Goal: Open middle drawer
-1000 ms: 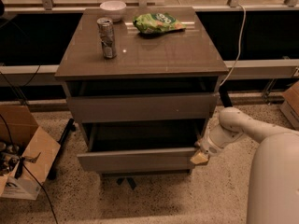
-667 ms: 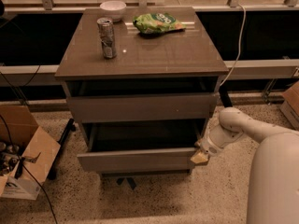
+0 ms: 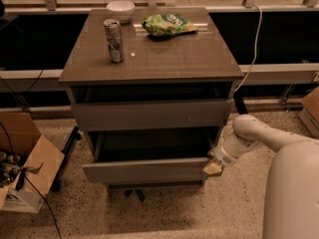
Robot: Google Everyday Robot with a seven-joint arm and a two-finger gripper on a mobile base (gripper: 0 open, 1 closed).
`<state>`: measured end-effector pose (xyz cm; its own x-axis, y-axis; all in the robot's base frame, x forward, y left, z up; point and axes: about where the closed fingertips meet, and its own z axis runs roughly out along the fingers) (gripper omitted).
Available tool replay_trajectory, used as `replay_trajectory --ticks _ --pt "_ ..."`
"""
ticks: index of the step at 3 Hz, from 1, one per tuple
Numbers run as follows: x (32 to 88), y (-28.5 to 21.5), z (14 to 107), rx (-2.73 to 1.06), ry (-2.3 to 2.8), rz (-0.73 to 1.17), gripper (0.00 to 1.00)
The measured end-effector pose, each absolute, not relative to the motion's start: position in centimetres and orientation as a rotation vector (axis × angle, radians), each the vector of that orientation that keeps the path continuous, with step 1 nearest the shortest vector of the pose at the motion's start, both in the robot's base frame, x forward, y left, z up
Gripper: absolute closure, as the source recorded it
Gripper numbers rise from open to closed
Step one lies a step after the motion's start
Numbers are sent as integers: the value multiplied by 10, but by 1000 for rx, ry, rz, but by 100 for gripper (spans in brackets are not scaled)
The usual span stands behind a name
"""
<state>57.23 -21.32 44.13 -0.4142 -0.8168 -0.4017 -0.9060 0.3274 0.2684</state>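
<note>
The taupe-grey cabinet (image 3: 149,59) shows two drawer fronts. The upper front (image 3: 149,114) stands slightly out from the frame. Below it, the middle drawer (image 3: 144,171) is pulled out, and its dark inside (image 3: 149,144) shows. My gripper (image 3: 214,167) is at the right end of that drawer's front, touching or nearly touching its corner. The white arm (image 3: 259,136) reaches it from the right. Any lower drawer is hidden under the pulled-out one.
On the cabinet top stand a drink can (image 3: 114,40), a white bowl (image 3: 120,9) and a green snack bag (image 3: 168,24). An open cardboard box (image 3: 25,168) sits on the floor at the left. Another box (image 3: 311,111) is at the right edge. A cable (image 3: 254,49) hangs behind.
</note>
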Motion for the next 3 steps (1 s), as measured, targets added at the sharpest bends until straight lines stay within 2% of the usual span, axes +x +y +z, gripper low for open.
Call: replay_trajectory --ticks 2,3 --pt "572 -213 442 -1577 2395 680 27" --pt "572 -213 442 -1577 2395 680 24"
